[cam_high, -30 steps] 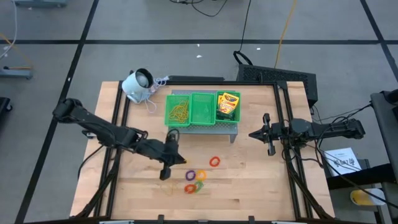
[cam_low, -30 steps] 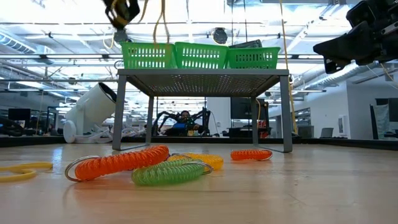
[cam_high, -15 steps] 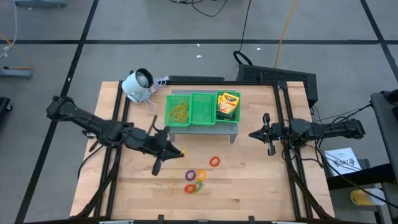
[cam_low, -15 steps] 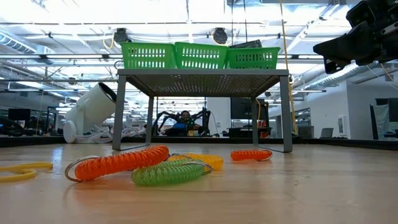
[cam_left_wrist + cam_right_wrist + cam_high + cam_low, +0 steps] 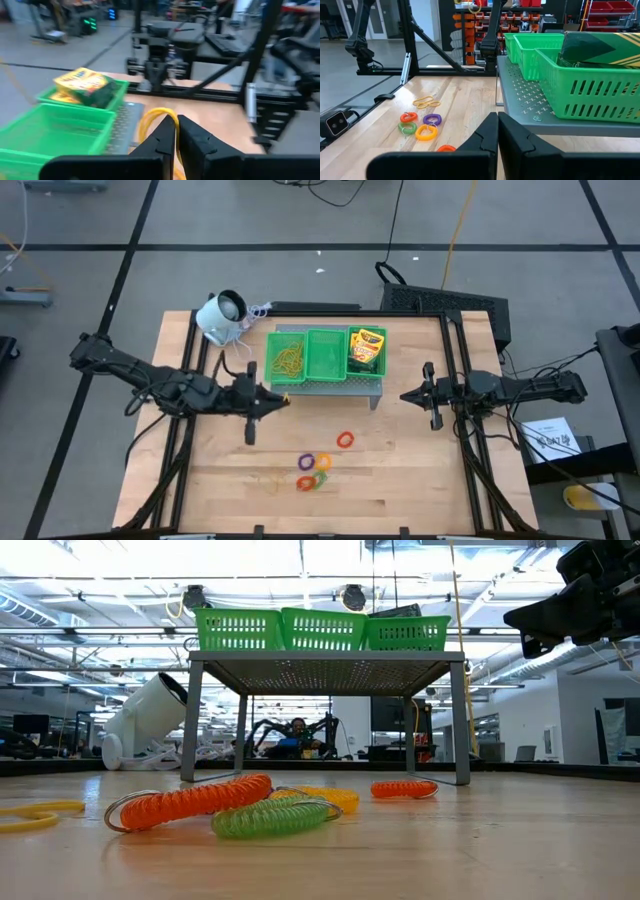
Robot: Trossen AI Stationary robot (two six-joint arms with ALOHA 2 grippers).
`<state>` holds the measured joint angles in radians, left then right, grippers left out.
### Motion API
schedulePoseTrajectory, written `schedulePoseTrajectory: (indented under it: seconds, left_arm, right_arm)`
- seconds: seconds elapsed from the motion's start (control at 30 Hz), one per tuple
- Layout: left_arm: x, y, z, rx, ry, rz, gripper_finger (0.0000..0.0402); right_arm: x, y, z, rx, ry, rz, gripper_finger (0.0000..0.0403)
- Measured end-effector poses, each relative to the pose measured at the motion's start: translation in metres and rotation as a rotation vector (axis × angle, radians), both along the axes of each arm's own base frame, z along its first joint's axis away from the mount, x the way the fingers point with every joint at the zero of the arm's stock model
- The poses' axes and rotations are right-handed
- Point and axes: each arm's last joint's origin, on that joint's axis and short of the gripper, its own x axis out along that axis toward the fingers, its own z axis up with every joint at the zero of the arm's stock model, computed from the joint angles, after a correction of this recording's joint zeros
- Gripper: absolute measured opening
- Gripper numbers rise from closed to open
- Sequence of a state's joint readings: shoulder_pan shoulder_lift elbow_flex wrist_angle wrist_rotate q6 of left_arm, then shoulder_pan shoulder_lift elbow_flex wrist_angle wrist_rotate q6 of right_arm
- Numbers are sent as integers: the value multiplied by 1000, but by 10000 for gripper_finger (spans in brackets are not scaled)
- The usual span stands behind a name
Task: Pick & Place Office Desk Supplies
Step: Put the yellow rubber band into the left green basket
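A yellow rubber band [image 5: 159, 120] is pinched in the left gripper [image 5: 278, 399] just beside the green tray [image 5: 322, 378], presumably for sorting there; coloured rings [image 5: 314, 470] are left below it, and the right gripper [image 5: 405, 395], pressed together, is parked aside.

The wooden table [image 5: 400, 470] stands on a grey floor [image 5: 300, 275] crossed by dark lines, with a yellow cable [image 5: 458, 220] and black cords trailing off toward 12 o'clock. A black box [image 5: 455, 305] sits at the table's 1 o'clock corner. Across the table top, the hall behind is wide and bright, with rows of ceiling lights [image 5: 120, 570], overhead beams and dark monitors [image 5: 30, 725] at 9 o'clock. Red storage bins [image 5: 600, 7] line shelving in the far background
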<state>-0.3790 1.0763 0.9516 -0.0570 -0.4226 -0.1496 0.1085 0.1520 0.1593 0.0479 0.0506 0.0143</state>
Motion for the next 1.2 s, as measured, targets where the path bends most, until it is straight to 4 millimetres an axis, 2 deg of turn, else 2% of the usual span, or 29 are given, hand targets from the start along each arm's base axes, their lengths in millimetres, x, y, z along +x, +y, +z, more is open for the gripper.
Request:
schedulePoseTrajectory:
  seconds: [0.2,0.4,0.53,0.63,0.8,0.9,1.03,1.2]
  left_arm:
    - [0,3,0,107,0,100,6]
    - [-1,7,1,137,-3,239,27]
    - [-3,11,2,166,0,306,21]
    - [-15,19,9,189,-2,286,6]
    - [-39,38,21,158,-23,324,19]
    - [-46,49,23,132,-17,392,15]
    - [-43,59,19,93,-2,476,7]
    - [-24,67,8,78,45,537,25]
  right_arm:
    - [0,0,0,0,0,0,0]
    - [0,0,0,0,0,0,0]
    - [0,0,0,0,0,-1,0]
    - [0,0,0,0,0,0,0]
    - [0,0,0,0,0,0,0]
    - [0,0,0,0,0,-1,0]
    - [0,0,0,0,0,0,0]
    - [0,0,0,0,0,0,0]
